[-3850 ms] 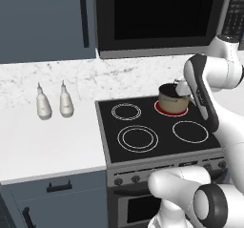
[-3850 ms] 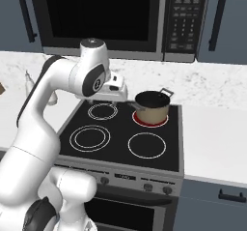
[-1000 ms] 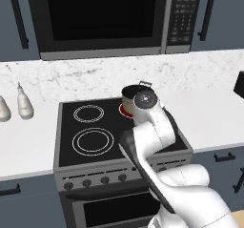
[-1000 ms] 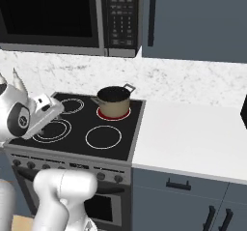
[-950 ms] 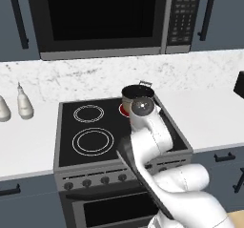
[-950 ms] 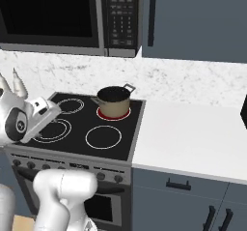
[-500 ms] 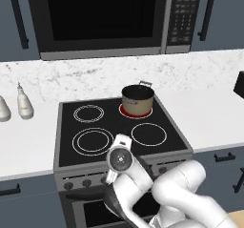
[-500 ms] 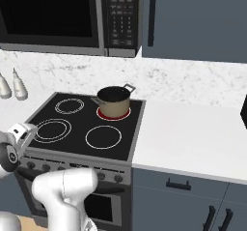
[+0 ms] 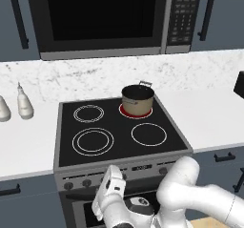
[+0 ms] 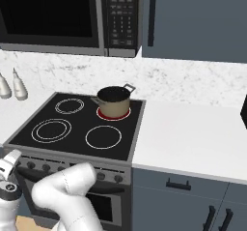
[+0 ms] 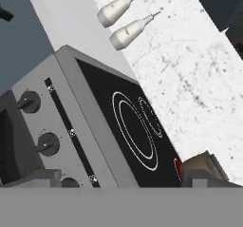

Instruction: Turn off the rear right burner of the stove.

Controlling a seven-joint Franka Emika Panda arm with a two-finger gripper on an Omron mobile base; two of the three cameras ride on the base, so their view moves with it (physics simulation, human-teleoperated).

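I've dropped the gripper [image 9: 108,198] lower, now before the stove [image 9: 119,150] front; its jaws I cannot tell. The rear right burner [image 9: 136,111] glows red under the pot [image 9: 137,98].

I see the white marbled desk [image 9: 28,141] running across the middle of the left base view, with the stove [image 9: 119,129] set into it at centre. On the desk's left stretch, at the far left edge of that frame, two pale bottles [image 9: 24,105] stand side by side near the wall. On the stove's black glass a tan pot [image 9: 137,98] sits on the rear right burner [image 9: 136,111], whose disc glows red around the pot's base. The other three white-ringed zones are bare. To the right of the stove, a dark object [image 9: 239,84] rests on the desk at the frame's right edge; I cannot tell what it is.
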